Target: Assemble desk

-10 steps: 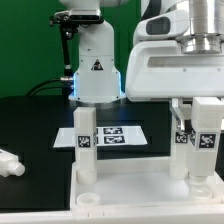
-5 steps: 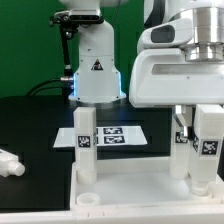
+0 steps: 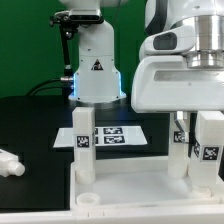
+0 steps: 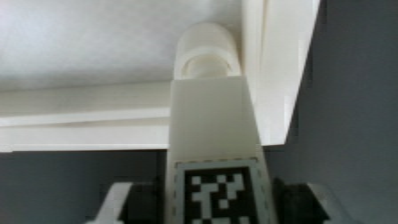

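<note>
The claw [image 4: 210,203] pinches a tagged white leg [image 3: 209,150] upright at a corner of the rimmed tabletop panel [image 3: 130,192], toward the exterior view's right on the black counter [image 3: 30,125], so leg fitting seems underway, next needing the leg centred there and pressed or twisted home.

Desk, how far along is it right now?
Done: one leg and a second leg stand upright on the tabletop. In hand: a third leg, held between the jaws, its tip at a tabletop corner. Left: seating it, then the loose leg lying off the tabletop; one corner socket looks empty.
</note>
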You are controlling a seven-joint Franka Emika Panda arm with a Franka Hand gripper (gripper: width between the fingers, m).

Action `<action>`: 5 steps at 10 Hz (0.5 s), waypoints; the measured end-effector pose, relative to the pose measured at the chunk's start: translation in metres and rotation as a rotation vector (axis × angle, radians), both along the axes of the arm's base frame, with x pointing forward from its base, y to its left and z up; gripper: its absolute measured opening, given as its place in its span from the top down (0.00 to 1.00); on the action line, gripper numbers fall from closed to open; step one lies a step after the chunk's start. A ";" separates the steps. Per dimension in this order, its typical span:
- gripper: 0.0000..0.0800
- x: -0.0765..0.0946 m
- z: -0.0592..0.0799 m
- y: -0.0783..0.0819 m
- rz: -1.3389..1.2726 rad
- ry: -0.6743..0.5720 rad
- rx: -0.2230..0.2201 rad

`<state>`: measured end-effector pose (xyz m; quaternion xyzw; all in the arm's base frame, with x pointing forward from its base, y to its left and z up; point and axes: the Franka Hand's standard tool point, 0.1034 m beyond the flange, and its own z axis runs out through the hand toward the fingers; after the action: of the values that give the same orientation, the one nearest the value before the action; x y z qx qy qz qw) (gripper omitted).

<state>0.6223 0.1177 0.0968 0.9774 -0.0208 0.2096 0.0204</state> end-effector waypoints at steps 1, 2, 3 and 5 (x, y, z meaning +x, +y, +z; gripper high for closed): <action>0.64 0.000 0.000 0.000 0.000 -0.001 0.000; 0.64 0.000 0.000 0.000 0.000 -0.001 0.000; 0.64 0.000 0.000 0.000 0.000 -0.001 0.000; 0.41 0.000 0.000 0.000 0.000 -0.001 0.000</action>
<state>0.6226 0.1176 0.0970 0.9772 -0.0206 0.2102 0.0204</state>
